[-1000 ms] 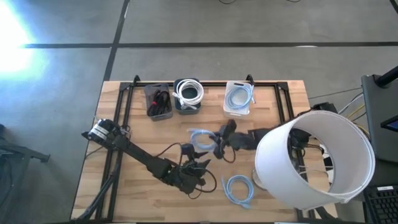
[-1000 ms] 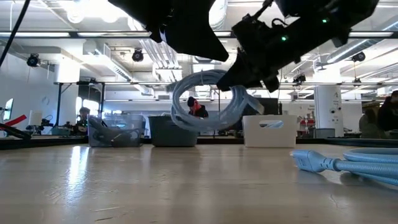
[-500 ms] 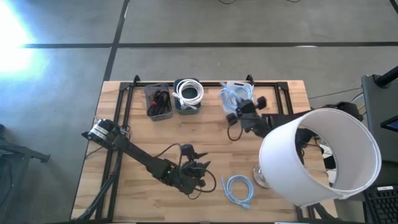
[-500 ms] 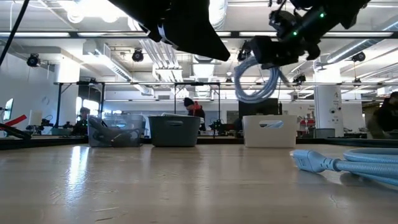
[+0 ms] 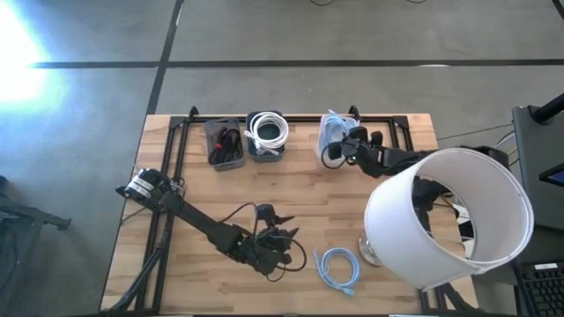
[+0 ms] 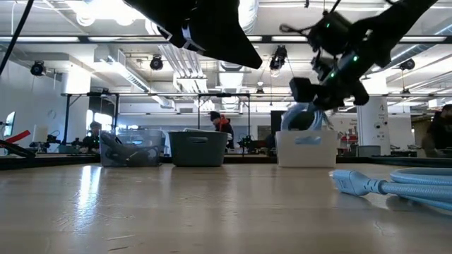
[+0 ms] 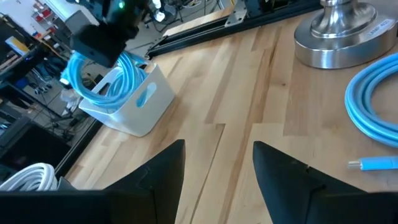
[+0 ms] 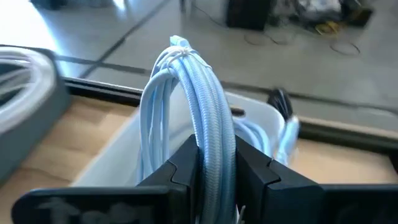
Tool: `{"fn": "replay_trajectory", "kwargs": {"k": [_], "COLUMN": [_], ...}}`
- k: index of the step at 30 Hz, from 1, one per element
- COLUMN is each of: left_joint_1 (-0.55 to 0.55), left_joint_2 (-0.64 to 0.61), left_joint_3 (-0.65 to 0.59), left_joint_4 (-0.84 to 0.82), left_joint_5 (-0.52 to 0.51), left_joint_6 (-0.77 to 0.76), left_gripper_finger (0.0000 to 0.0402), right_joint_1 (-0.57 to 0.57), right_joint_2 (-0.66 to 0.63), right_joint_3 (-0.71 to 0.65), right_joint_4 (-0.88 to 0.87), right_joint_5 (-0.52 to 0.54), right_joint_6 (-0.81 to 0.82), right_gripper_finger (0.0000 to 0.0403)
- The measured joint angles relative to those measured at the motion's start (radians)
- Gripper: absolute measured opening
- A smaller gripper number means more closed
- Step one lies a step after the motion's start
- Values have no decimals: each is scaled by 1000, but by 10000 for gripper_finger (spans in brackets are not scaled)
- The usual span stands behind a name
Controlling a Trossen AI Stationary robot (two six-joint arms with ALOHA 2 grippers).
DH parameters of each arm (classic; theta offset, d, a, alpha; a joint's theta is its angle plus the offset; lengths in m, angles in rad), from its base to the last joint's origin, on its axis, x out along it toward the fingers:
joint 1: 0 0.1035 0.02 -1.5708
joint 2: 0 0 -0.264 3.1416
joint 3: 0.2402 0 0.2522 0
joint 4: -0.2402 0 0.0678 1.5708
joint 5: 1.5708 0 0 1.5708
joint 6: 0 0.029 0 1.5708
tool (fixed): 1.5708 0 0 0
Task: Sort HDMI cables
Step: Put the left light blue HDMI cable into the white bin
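Observation:
My right gripper (image 5: 342,146) is shut on a light blue HDMI cable coil (image 8: 186,106) over the white bin (image 5: 337,139) at the table's far edge. In the left wrist view the coil (image 7: 102,78) dips with its lower loops into that bin (image 7: 134,102). A second light blue coil (image 5: 337,267) lies flat on the table near the near edge. Black cables fill the clear bin (image 5: 225,143) and a white coil sits in the dark grey bin (image 5: 267,134). My left gripper (image 5: 280,236) waits open, well above the table's near middle. My right gripper pinches the light blue coil's bundled strands (image 8: 214,134) between its two fingers (image 8: 181,163), which lie across the bundle. It comes from above, slanting from the table's right. The coil is lifted clear of the table, its lower loops (image 7: 93,96) hanging into the white bin.
A lamp with a big white shade (image 5: 449,220) and a metal base (image 7: 345,31) stands at the table's right side, over the right arm. The three bins line the far edge. Bare wood lies between the bins and the left gripper.
My right gripper has carried the light blue coil from above the table's middle toward the far edge, first lifting it, then lowering it over the white bin. The coil now dips into that bin. The left arm has kept still.

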Motion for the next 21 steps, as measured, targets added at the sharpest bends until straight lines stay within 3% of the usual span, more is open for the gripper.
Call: {"fn": "replay_trajectory", "kwargs": {"k": [4,8,17,21], "left_joint_1": [0,0,0,0], "left_joint_2": [0,0,0,0], "left_joint_3": [0,0,0,0], "left_joint_4": [0,0,0,0], "left_joint_5": [0,0,1,1], "left_joint_6": [-9,-17,-41,-57], "left_gripper_finger": [193,193,193,193], "right_joint_1": [-49,-79,-85,-85], "right_joint_2": [75,136,146,126], "right_joint_3": [-4,8,30,30], "right_joint_4": [6,51,42,42], "right_joint_5": [-48,-141,-161,-114], "right_joint_6": [76,48,-39,-54], "right_gripper_finger": [65,68,117,142]}}
